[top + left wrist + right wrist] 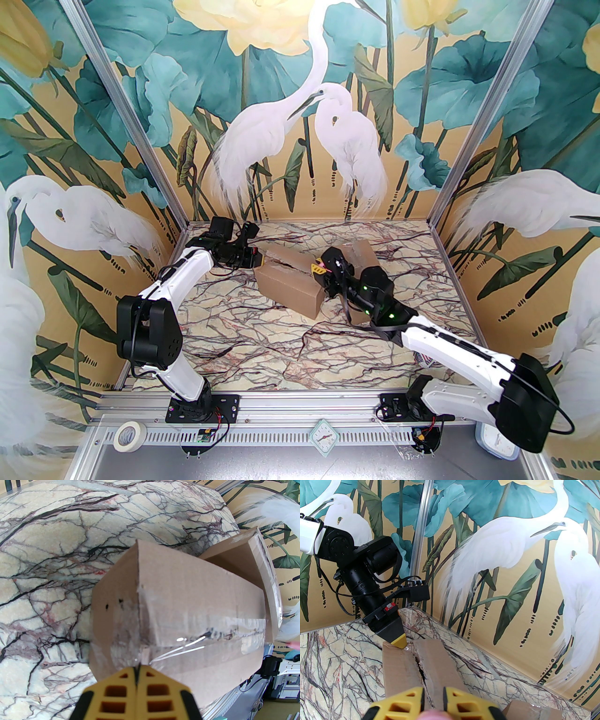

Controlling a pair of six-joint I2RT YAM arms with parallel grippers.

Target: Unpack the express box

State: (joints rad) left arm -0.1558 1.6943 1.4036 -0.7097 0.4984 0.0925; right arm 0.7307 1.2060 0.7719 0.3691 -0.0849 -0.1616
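The express box point(288, 283) is a brown cardboard carton lying mid-table, with clear tape over its seams. My left gripper point(257, 259) is shut, its yellow tips point(138, 667) pressed against the taped left end of the box point(187, 597); I cannot tell if it pinches tape. In the right wrist view the top seam point(420, 667) is split open between the flaps, and the left gripper point(402, 643) touches the far end. My right gripper point(318, 269) hovers over the box's right end, shut on a thin pink tool point(321, 269). Another cardboard box lies at the right.
The marble-patterned table point(243, 328) is walled by painted panels on three sides. A tape roll point(129, 435), a small clock point(323, 436) and a white clock point(497, 443) lie on the front rail, outside the workspace. Open tabletop lies in front of the box.
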